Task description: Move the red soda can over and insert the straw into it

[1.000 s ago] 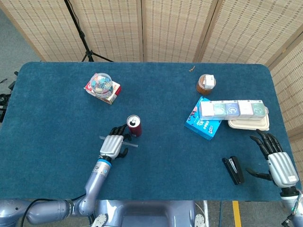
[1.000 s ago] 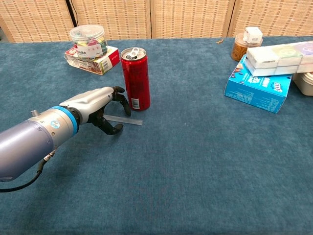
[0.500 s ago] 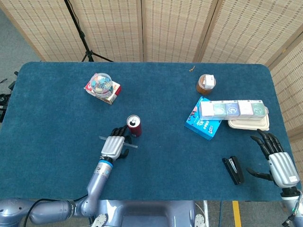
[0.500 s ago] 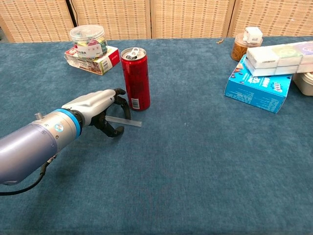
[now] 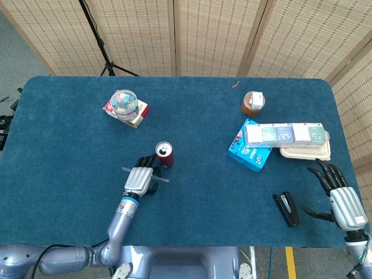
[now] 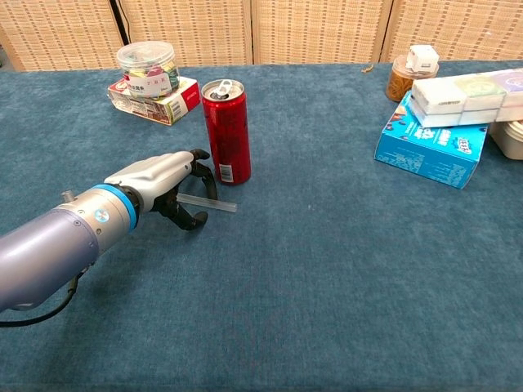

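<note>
Left hand curls over the clear straw lying on the table; whether it grips is unclear. Red soda can stands upright just beside, opened top ready for the straw. Right hand idles, fingers spread.

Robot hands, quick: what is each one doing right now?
Left robot hand: fingers curled over the straw on the table beside the can; grip cannot be told.
Right robot hand: open, holding nothing.

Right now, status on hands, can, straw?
Left hand over straw, grip unconfirmed. Right hand open, idle. Red soda can upright just beyond, tab open. Nothing blocking.
</note>
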Action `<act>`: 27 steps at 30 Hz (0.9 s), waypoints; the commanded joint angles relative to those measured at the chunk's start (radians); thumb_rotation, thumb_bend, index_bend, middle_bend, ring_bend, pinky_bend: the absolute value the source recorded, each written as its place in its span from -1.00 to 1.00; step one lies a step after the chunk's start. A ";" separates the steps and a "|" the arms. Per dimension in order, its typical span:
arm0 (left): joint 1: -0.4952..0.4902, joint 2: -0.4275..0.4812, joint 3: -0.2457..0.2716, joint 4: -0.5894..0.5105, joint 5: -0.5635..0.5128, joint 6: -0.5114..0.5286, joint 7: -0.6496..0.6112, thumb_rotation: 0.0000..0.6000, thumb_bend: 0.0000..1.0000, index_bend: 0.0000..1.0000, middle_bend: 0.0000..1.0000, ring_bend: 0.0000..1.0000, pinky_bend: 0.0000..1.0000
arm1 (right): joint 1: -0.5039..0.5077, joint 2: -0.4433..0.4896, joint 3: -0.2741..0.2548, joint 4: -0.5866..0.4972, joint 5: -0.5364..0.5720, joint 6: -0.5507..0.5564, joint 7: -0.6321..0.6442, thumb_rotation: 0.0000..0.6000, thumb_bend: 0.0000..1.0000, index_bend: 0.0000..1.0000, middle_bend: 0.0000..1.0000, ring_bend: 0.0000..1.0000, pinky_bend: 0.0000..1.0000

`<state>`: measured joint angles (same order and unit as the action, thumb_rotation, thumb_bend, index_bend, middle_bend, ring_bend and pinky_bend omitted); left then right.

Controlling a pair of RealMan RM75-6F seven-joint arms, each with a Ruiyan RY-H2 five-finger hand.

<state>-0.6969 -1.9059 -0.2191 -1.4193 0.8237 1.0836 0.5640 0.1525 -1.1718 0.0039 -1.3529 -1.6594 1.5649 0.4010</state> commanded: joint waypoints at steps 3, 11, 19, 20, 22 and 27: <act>-0.003 -0.001 0.001 0.000 -0.007 0.002 0.013 1.00 -0.17 0.06 -1.00 -1.00 -1.00 | -0.001 0.001 0.001 -0.001 0.000 0.001 0.001 1.00 -1.00 -0.75 -1.00 -1.00 -0.93; 0.000 0.008 0.005 -0.004 -0.016 0.006 0.022 1.00 -0.17 0.11 -1.00 -1.00 -1.00 | -0.001 0.003 0.002 -0.002 0.000 -0.002 0.003 1.00 -1.00 -0.74 -1.00 -1.00 -0.93; 0.002 0.018 0.002 -0.002 -0.014 0.003 0.008 1.00 -0.16 0.11 -1.00 -1.00 -1.00 | -0.002 0.003 0.002 -0.003 0.000 -0.005 0.003 1.00 -1.00 -0.74 -1.00 -1.00 -0.93; 0.002 0.019 0.002 -0.002 -0.013 0.003 0.007 1.00 -0.16 0.11 -1.00 -1.00 -1.00 | -0.002 0.003 0.003 -0.003 0.000 -0.005 0.002 1.00 -1.00 -0.74 -1.00 -1.00 -0.93; 0.003 0.022 0.001 -0.003 -0.013 0.000 0.002 1.00 -0.16 0.11 -1.00 -1.00 -1.00 | -0.002 0.003 0.003 -0.004 -0.001 -0.005 0.004 1.00 -1.00 -0.74 -1.00 -1.00 -0.93; 0.005 0.031 0.004 -0.013 -0.006 -0.006 -0.010 1.00 -0.16 0.11 -1.00 -1.00 -1.00 | -0.002 0.003 0.003 -0.004 0.000 -0.007 0.003 1.00 -1.00 -0.74 -1.00 -1.00 -0.93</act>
<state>-0.6918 -1.8748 -0.2158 -1.4319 0.8179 1.0780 0.5536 0.1504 -1.1691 0.0068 -1.3566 -1.6598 1.5581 0.4040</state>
